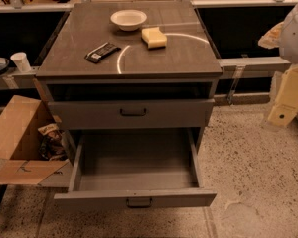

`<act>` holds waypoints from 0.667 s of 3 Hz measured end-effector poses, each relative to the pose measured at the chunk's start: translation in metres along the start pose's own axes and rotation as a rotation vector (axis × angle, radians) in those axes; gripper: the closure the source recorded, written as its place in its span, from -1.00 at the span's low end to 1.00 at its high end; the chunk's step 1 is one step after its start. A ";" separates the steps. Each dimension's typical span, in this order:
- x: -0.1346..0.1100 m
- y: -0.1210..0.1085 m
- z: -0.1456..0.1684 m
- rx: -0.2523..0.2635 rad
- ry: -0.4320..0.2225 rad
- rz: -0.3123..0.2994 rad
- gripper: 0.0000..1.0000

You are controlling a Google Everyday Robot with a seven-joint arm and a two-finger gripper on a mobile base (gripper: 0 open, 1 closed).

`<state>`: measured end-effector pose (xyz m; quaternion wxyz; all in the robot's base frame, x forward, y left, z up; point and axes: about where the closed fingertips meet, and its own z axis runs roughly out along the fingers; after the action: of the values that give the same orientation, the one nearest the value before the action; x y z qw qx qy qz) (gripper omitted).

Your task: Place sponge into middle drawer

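1. On the tabletop (179, 58), the sponge (154, 37) lies just beside the bowl (128, 19); below, the middle drawer (134, 198) stands pulled open.
2. At the right edge, the hand (284, 108) hangs well apart from the sponge; spread or pressed together, I cannot tell.
3. The reach looks not yet begun; the next move calls for getting above the sponge to pinch it.

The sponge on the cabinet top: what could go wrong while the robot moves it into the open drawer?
1. The sponge lies near the white bowl; the gripper, now far right of the cabinet, could knock the bowl when reaching in.
2. The middle drawer stands open under the upper drawer front; carried too far back, the sponge might catch on it.
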<state>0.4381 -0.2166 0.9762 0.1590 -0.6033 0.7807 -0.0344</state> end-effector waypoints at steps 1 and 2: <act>0.000 0.000 0.000 0.000 0.000 0.000 -1.00; -0.009 -0.025 0.010 0.027 -0.052 0.027 -1.00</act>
<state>0.4665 -0.2134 0.9749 0.1877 -0.5911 0.7840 -0.0269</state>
